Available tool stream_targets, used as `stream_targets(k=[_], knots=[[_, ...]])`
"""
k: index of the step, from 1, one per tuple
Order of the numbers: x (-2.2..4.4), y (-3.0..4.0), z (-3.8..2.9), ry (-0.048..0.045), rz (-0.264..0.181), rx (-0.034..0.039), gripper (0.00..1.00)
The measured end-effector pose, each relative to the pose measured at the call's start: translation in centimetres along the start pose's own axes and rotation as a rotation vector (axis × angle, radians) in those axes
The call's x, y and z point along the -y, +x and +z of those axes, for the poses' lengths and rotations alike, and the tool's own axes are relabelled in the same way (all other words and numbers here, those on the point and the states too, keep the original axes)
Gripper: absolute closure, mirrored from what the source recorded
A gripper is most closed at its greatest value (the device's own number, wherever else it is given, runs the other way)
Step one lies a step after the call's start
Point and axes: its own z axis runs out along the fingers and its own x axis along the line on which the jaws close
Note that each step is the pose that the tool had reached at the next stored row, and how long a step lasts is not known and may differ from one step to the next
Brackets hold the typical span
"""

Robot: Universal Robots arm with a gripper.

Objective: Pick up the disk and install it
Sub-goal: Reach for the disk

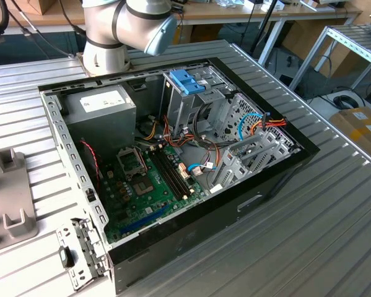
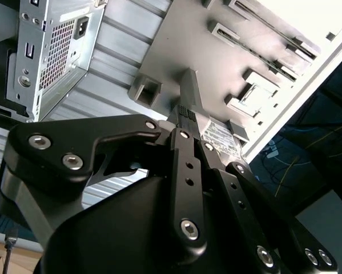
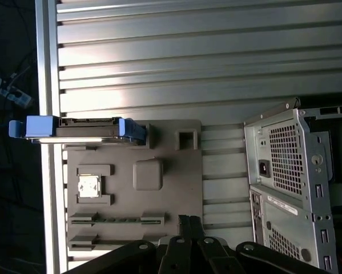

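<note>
On moulded grey tray (image 3: 176,188), blue-framed disk (image 3: 82,127)

Exterior view: arm (image 1: 129,25) cut off at the top edge; grey tray (image 1: 24,223) cut at the exterior view's left edge. First wrist view: disk (image 3: 85,123) seen edge-on, broad faces hidden; gripper (image 3: 188,220) body runs off the frame. Second wrist view: gripper hides part of tray.

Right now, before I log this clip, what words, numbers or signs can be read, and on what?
White sticker on the big grey metal power-supply box: print too small to read.
White strip label on the silver perforated computer-case rear: blurred, unreadable.
Flat silver disk in its blue plastic frame: seen edge-on, no print legible.
No text can be quoted.
</note>
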Motion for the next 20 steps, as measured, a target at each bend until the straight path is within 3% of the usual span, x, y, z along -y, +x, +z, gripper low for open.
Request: stream_targets(k=[20], knots=[[0.12, 1.56, 0.14, 0.0, 0.0, 0.0, 0.9]])
